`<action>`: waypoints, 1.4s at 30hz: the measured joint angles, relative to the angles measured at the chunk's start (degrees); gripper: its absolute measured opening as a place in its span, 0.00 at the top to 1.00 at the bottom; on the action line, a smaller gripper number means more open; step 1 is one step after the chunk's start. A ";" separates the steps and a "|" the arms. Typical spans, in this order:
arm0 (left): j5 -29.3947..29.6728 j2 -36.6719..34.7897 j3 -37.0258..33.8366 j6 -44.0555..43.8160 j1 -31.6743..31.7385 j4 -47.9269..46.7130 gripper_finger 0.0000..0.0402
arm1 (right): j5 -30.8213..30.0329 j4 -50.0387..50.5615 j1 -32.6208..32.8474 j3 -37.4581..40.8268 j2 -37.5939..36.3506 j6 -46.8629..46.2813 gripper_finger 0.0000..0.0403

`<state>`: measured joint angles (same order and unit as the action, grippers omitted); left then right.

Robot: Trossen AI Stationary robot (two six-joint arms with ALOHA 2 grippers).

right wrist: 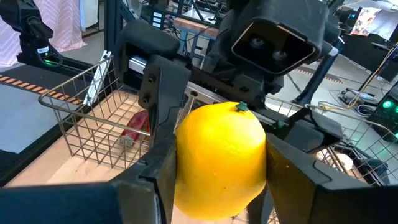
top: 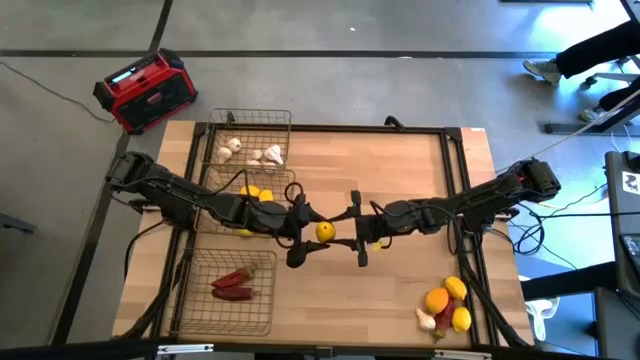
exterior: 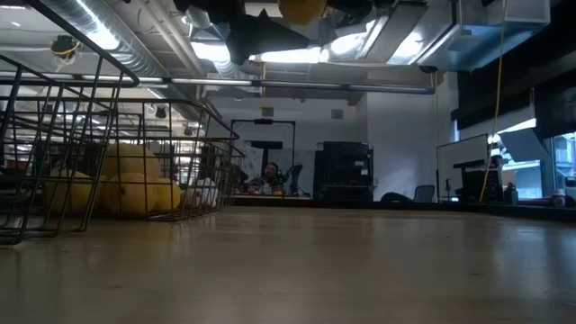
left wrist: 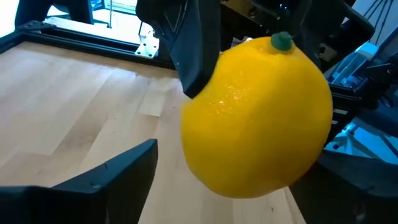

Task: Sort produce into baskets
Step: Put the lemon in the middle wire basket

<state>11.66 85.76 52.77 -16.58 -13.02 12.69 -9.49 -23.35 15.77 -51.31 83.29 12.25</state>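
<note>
Over the middle of the table [top: 400, 180], clear of the baskets [top: 250, 190], both grippers meet at one lemon [top: 325, 231]. The right gripper [top: 358, 236] pinches it; the left gripper [top: 300, 232] stands spread around it. Firm, waxy and light, it's probably best held across its middle.

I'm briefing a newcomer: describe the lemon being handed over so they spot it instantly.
Look at the middle of the wooden table, where the two arms meet. Between the left gripper and right gripper hangs one lemon, the only produce off the table and outside any basket.
</note>
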 joint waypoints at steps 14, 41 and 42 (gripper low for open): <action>-0.25 0.00 -0.02 -3.69 0.04 0.42 0.15 | 0.15 -1.16 0.00 0.02 -0.07 0.00 0.54; 0.33 0.00 -0.11 -1.29 -0.02 2.95 0.48 | -0.21 -0.79 -0.09 0.00 -0.11 -1.75 0.49; 0.39 0.00 -0.11 -1.27 -0.02 2.93 0.48 | -0.23 -0.77 -0.09 0.00 -0.11 -1.84 0.47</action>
<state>12.05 85.76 52.66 -17.85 -13.04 15.62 -9.72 -24.13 15.68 -51.31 83.18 10.41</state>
